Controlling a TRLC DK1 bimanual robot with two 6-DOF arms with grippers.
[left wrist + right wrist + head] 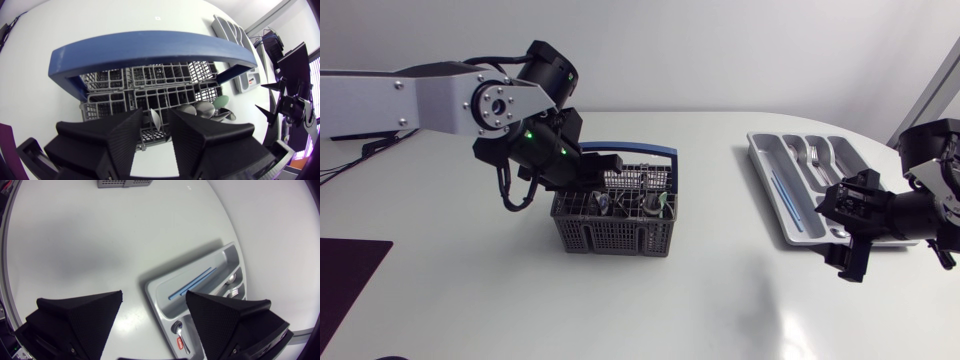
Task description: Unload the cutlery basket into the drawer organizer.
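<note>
**Left arm in the basket, right arm at the tray**

The left gripper [155, 115] reaches down into the grey cutlery basket [615, 236], just under its blue handle [150, 47]. Its jaws stand narrowly apart, with a spoon [156, 121] upright in the gap and no grip visible. More spoons [206, 107] lean in the next compartment. Well apart, the right gripper [832, 236] hangs over the near end of the drawer organizer [766, 178], jaws spread wide (nothing between them). The organizer holds forks [815, 158] and two blue chopsticks [190, 285].
</note>
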